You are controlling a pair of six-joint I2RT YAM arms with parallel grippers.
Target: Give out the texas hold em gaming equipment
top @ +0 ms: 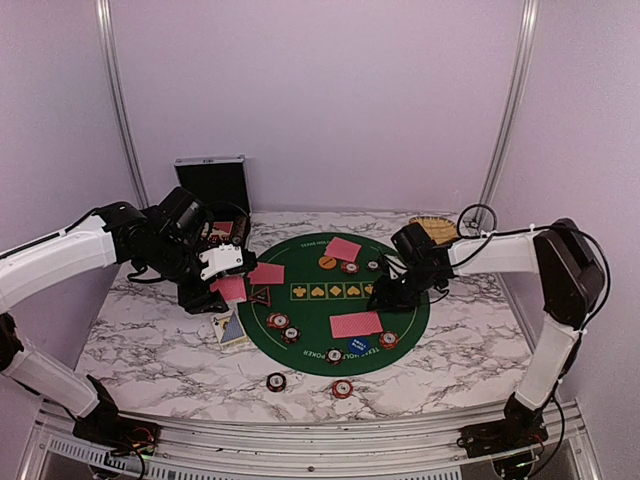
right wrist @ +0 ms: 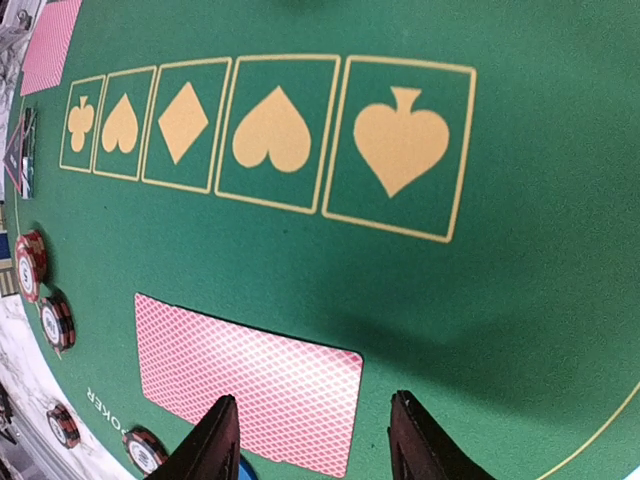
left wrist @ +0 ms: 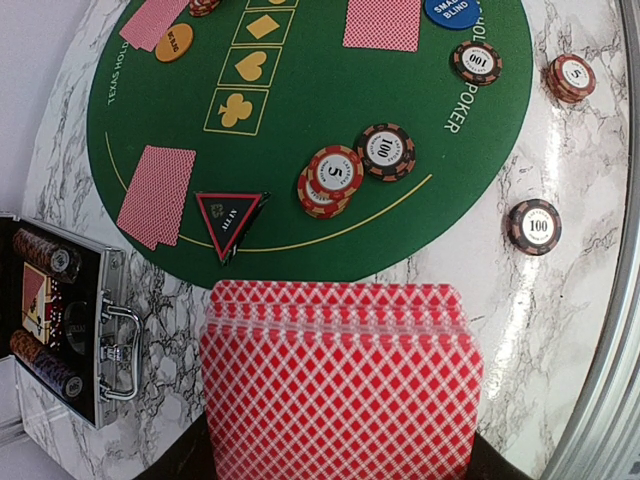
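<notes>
My left gripper [top: 232,287] is shut on a deck of pink-red-backed cards [left wrist: 340,385], held above the marble just off the left edge of the round green mat [top: 310,310]; its fingers are hidden behind the deck. On the mat lie face-down cards [top: 356,324] [top: 343,248] [top: 266,273], a dark triangular marker [left wrist: 228,213], an orange button [left wrist: 174,42], a blue button [left wrist: 452,10] and several chips [left wrist: 335,172]. My right gripper [right wrist: 315,440] is open and empty, low over the mat, its jaws straddling the right end of the near card [right wrist: 250,385].
An open black case [left wrist: 65,330] with chips stands at the back left. A wicker basket [top: 435,228] sits at the back right. Two chips [top: 275,381] [top: 342,388] lie on the marble in front of the mat. Face-up cards [top: 232,328] lie off its left edge.
</notes>
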